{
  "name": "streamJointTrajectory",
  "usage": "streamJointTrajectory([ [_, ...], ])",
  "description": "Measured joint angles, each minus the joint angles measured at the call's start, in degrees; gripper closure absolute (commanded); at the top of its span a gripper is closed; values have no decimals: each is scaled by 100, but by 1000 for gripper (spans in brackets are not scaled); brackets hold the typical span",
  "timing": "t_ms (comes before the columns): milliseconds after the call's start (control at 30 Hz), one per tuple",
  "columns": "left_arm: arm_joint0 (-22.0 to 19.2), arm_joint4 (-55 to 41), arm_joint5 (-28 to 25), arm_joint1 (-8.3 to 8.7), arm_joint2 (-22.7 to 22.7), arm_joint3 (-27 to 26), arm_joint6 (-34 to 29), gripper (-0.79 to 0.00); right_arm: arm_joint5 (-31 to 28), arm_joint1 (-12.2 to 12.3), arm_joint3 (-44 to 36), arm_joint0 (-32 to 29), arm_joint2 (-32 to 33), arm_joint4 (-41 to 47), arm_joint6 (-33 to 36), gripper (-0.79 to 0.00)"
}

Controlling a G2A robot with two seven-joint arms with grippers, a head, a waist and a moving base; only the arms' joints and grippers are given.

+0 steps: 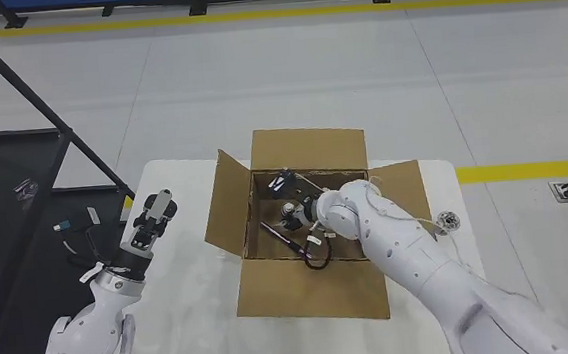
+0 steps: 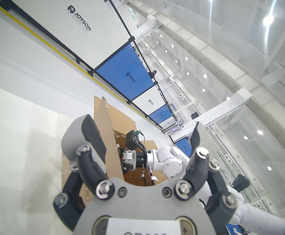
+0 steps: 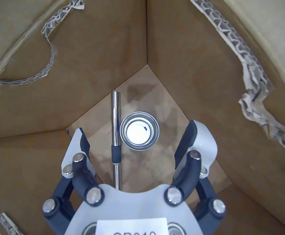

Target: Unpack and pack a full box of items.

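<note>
Inside the box, by right wrist: upright can just beside a metal rod, right tool spread wide, empty; left tool outside the box, likewise spread.

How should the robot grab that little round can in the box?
Probably at a slant, with the open right gripper's fingers closing on the can's round sides: it stands upright, top facing up. The rod lies close beside it, so keep the fingers above the rod, closing across its line.
</note>
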Motion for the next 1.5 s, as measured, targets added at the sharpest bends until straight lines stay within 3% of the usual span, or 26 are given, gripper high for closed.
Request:
streamJointTrajectory([
  [67, 0, 0, 0, 0, 0, 0, 0, -785, -29, -107, 216, 65, -42, 3, -61, 0],
  [233, 0, 0, 0, 0, 0, 0, 0, -785, -124, -295, 603, 196, -95, -39, -179, 0],
  [433, 0, 0, 0, 0, 0, 0, 0, -785, -374, -360, 828, 307, -28, -66, -472, 0],
  [633, 0, 0, 0, 0, 0, 0, 0, -785, -788, -203, 805, 371, 142, -195, -846, 0],
  [833, 0, 0, 0, 0, 0, 0, 0, -785, -939, 196, 131, 225, 437, -592, -1197, 0],
  [1000, 0, 0, 0, 0, 0, 0, 0, -785, -775, 828, -1476, -408, 1147, -1050, -1078, 0],
  [1200, 0, 0, 0, 0, 0, 0, 0, -785, -142, 1730, -5213, -2463, 2955, -1736, 436, 0],
  [1267, 0, 0, 0, 0, 0, 0, 0, -785, 0, 1913, -6499, -3278, 3586, -1890, 934, 0],
  [1367, 0, 0, 0, 0, 0, 0, 0, -785, 195, 2058, -7799, -4226, 4354, -2057, 1212, 0],
  [1500, 0, 0, 0, 0, 0, 0, 0, -785, 540, 2170, -8893, -5380, 5314, -2175, 1131, 0],
])
